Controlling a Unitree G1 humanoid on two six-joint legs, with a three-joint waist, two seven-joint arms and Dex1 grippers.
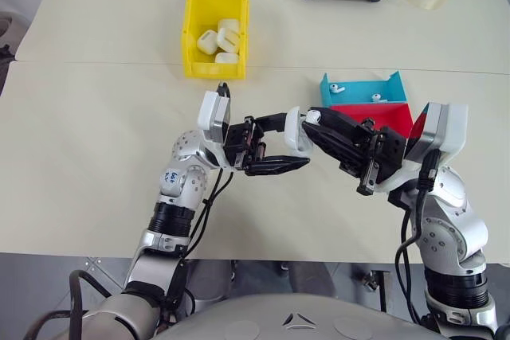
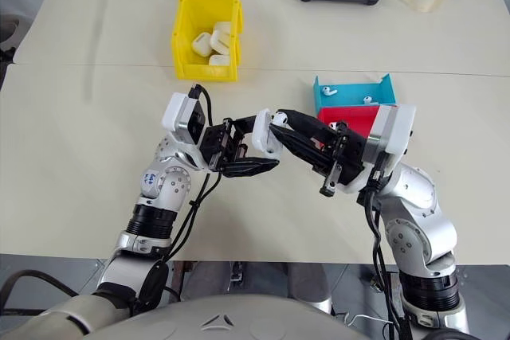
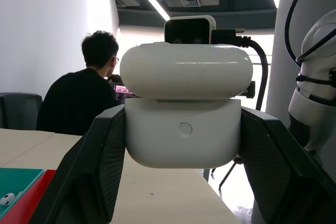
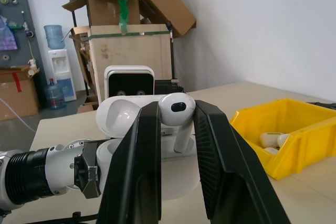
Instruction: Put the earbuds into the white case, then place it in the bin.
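Earbud [image 4: 177, 109] clamped in right claw [image 4: 176, 145] above open white case [image 3: 184, 135], gripped by left claw [image 3: 181, 182], above bare table [image 1: 103, 133].

Left claw [image 1: 280, 142] grips white case [image 1: 298, 132]; lid open.

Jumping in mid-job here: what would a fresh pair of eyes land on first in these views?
The two grippers meeting above the middle of the table: the left gripper clamps the white case with its lid open, and the right gripper pinches an earbud just above the case. Behind them stands the yellow bin, already holding several white cases, and to the right the teal tray with two more earbuds lying loose in it.
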